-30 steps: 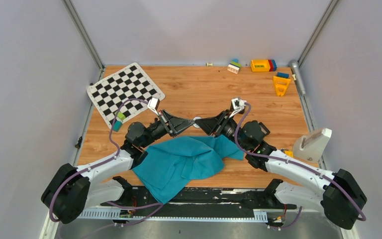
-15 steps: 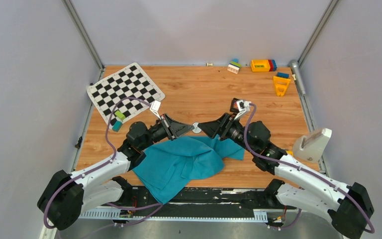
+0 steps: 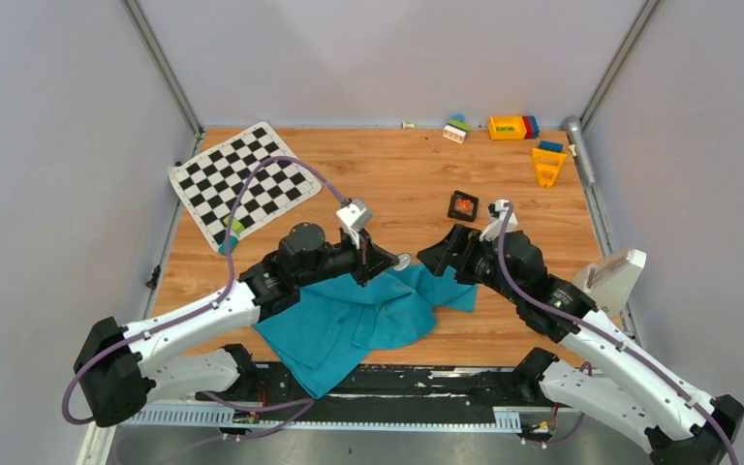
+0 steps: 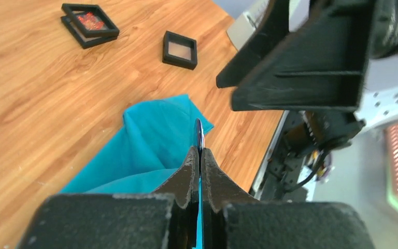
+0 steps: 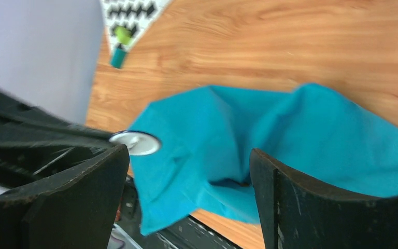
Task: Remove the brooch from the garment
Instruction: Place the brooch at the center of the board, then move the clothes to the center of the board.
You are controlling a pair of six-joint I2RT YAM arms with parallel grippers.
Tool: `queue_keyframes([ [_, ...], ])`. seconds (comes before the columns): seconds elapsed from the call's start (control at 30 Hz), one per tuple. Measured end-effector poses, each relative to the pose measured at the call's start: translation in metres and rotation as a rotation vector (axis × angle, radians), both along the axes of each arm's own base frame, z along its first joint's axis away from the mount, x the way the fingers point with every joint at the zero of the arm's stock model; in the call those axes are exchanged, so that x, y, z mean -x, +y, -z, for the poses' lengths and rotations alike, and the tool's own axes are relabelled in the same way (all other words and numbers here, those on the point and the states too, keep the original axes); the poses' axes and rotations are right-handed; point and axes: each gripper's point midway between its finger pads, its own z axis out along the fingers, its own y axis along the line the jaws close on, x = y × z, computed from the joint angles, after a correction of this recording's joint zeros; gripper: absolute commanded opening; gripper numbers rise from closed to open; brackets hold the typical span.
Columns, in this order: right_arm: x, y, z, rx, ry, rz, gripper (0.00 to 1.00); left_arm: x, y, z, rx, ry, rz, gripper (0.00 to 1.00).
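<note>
Far left on the table [image 3: 397, 174] there's the checkered mat [image 3: 242, 179], not part of this job.

Next along, the left gripper [image 4: 199, 158] is pinched tight on the brooch [image 5: 134, 143], a little flat silver disc. In the left wrist view it shows edge-on, sticking up out of the fingertips. It's held high above the garment [image 3: 349, 325], the teal shirt lying crumpled at the near edge of the table between the 2 arms. From the right wrist view the disc overlaps the cloth's edge, but it's well clear of the fabric.

Further right, the right gripper [image 5: 189, 155] has its jaws spread wide with nothing in them, facing the left one with the shirt under the gap. Beyond it is 1 small black box [image 3: 462, 205] with something red inside.

Best guess on the step: the removal is already done, brooch gripped, shirt lying loose. The next move probably calls for the left arm to bring the disc down.
</note>
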Motion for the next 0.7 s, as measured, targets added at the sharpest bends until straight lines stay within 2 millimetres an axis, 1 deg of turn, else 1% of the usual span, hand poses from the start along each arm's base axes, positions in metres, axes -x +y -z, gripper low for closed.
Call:
queue_keyframes([
  [0.07,0.002,-0.015,0.011,0.061,0.042,0.035,0.87,0.01,-0.011,0.002,-0.077,-0.091,0.062,0.0],
  [0.13,0.006,-0.032,0.024,0.111,0.087,0.066,0.86,0.017,-0.021,0.008,-0.138,-0.144,0.121,0.0],
  [0.23,0.011,-0.057,0.04,0.152,0.14,0.123,0.86,0.025,-0.036,0.025,-0.221,-0.153,0.22,0.0],
  [0.33,0.016,-0.072,0.051,0.17,0.175,0.162,0.95,0.023,-0.049,0.054,-0.324,-0.08,0.283,0.0],
  [0.37,0.018,-0.076,0.054,0.177,0.187,0.174,0.98,0.021,-0.054,0.068,-0.366,-0.04,0.308,0.0],
  [0.4,0.019,-0.078,0.056,0.181,0.196,0.183,1.0,0.021,-0.058,0.082,-0.402,-0.003,0.329,0.0],
  [0.47,0.018,-0.083,0.058,0.182,0.21,0.212,1.0,0.02,-0.061,0.109,-0.465,0.074,0.363,0.0],
  [0.5,0.017,-0.085,0.06,0.185,0.219,0.229,1.0,0.02,-0.059,0.125,-0.501,0.117,0.372,0.0],
  [0.53,0.015,-0.089,0.063,0.191,0.231,0.251,1.0,0.021,-0.054,0.144,-0.551,0.171,0.373,0.0],
  [0.6,0.008,-0.097,0.071,0.21,0.268,0.306,1.0,0.014,-0.037,0.171,-0.629,0.244,0.335,0.0],
  [0.63,0.004,-0.101,0.076,0.22,0.285,0.332,1.0,0.007,-0.027,0.181,-0.663,0.278,0.302,0.0],
  [0.7,-0.007,-0.115,0.089,0.243,0.345,0.413,1.0,-0.013,-0.008,0.192,-0.69,0.328,0.23,0.0],
])
